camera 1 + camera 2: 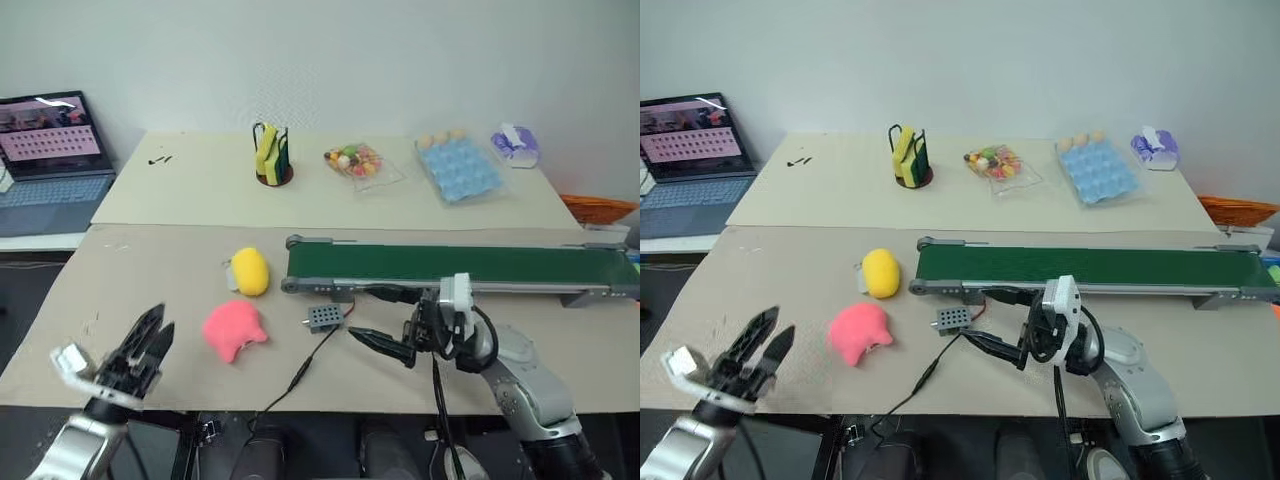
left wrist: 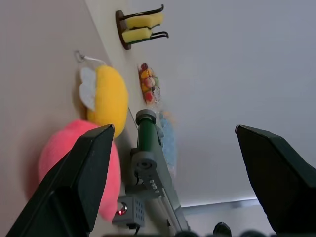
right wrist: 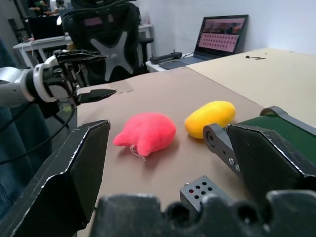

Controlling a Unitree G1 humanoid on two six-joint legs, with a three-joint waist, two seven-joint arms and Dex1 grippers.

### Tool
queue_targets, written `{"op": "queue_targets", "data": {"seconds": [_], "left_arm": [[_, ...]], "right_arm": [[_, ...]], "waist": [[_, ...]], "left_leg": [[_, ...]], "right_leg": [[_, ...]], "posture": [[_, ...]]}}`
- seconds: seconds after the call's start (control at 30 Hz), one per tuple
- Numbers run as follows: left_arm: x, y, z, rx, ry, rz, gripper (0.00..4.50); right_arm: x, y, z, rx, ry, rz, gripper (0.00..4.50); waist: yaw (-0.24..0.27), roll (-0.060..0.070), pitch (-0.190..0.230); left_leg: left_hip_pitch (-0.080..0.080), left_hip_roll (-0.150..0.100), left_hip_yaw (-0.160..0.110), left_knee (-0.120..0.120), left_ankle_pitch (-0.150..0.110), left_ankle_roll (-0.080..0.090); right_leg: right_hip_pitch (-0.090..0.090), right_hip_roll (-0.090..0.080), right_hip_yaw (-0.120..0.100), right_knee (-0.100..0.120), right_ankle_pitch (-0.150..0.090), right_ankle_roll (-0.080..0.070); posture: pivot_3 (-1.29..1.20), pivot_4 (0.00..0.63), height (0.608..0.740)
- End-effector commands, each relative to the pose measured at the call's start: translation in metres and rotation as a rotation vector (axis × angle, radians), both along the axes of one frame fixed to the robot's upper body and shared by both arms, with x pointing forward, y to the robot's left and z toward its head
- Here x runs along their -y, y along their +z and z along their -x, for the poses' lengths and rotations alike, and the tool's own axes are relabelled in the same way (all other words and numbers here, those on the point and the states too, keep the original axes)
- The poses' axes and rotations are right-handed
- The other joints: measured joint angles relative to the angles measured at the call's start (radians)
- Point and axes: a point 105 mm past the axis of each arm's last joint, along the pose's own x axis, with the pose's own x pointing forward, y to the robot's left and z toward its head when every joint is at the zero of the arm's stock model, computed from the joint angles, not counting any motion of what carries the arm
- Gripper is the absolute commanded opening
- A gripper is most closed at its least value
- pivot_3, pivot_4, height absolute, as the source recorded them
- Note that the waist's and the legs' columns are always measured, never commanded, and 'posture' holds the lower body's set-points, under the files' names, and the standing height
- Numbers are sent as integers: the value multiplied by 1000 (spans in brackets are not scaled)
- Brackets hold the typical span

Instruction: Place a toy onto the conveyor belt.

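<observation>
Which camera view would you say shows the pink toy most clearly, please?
The right wrist view: the pink toy lies whole and unobstructed on the table, beside the yellow plush. Both eye views show it whole but smaller. In the left wrist view, a finger of the left pincer partly covers it.

The toy [image 1: 234, 330] is bright pink, the oval plush [image 1: 249, 271] yellow. The conveyor belt [image 1: 460, 265] is dark green in a grey frame. The egg tray [image 1: 458, 168] is light blue.
</observation>
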Motion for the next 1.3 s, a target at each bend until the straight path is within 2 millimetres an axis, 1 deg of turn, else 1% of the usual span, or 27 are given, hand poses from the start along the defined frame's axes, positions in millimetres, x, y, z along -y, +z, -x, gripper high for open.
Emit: {"op": "queue_targets", "data": {"seconds": [0.03,0.13,0.23,0.3,0.4,0.5,0.57,0.67,0.9,1.0,1.03,1.13,1.3], "left_arm": [[7,-7,0,-5,-21,24,4207],[11,-17,-7,-27,-17,42,4207],[24,-22,-13,-41,-66,13,4207],[28,-26,-14,-59,-82,-6,4207],[29,-35,-15,-93,-89,-32,4207],[27,-44,-18,-138,-80,-80,4207],[28,-44,-20,-139,-85,-89,4207],[31,-41,-22,-137,-83,-94,4207],[56,-36,-55,-114,-130,-102,4207],[68,-35,-66,-112,-163,-107,4207],[69,-34,-67,-109,-167,-104,4207],[68,-34,-65,-118,-170,-113,4207],[61,-32,-63,-127,-151,-124,4207]], "right_arm": [[1,18,11,61,71,13,4500],[-2,7,9,90,72,124,4500],[-4,7,8,98,71,123,4500],[-4,9,5,106,60,122,4500],[-6,13,6,108,61,94,4500],[-8,39,9,139,65,-23,4500],[-7,46,10,148,62,-45,4500],[-5,41,9,142,49,-18,4500],[-7,37,10,120,47,-24,4500],[-8,21,9,112,49,57,4500],[-9,17,9,110,47,70,4500],[-9,16,11,87,49,42,4500],[-10,13,10,75,41,34,4500]], "waist": [[1,0,0],[-2,0,0],[-3,0,-1],[-7,0,-1],[-7,0,-1],[-5,0,-1],[-5,0,-1],[-4,-1,-1],[0,0,-1],[-1,0,-1],[-2,0,-1],[-7,0,-1],[-8,0,-1]], "left_leg": [[0,0,0,0,0,0],[0,0,0,0,0,0],[-1,0,0,0,0,0],[-1,0,0,-1,0,0],[-2,0,0,-2,0,0],[-2,0,0,-3,0,0],[-4,0,0,-3,0,0],[-4,0,0,-3,0,0],[-5,0,0,-3,0,0],[-5,0,0,-3,0,0],[-5,0,0,-3,0,0],[-6,0,0,-3,0,0],[-6,0,0,-3,0,0]], "right_leg": [[0,0,0,0,0,0],[1,0,0,-1,0,0],[0,0,0,-1,2,5],[-1,0,0,-1,6,-1],[-2,0,1,-2,6,-2],[-3,0,0,-2,6,-2],[-5,0,0,-2,6,-2],[-5,0,0,-2,6,-1],[-5,0,0,-2,6,-1],[-5,0,0,-2,7,-1],[-5,0,0,-2,6,-1],[-6,0,0,-3,6,-1],[-7,0,0,-2,7,-1]], "posture": [[0,150,740],[0,150,740],[0,150,740],[0,150,740],[0,150,740],[0,150,740],[0,150,740],[0,150,740],[0,150,740],[0,150,740],[0,150,740],[0,150,740],[0,150,740]]}}
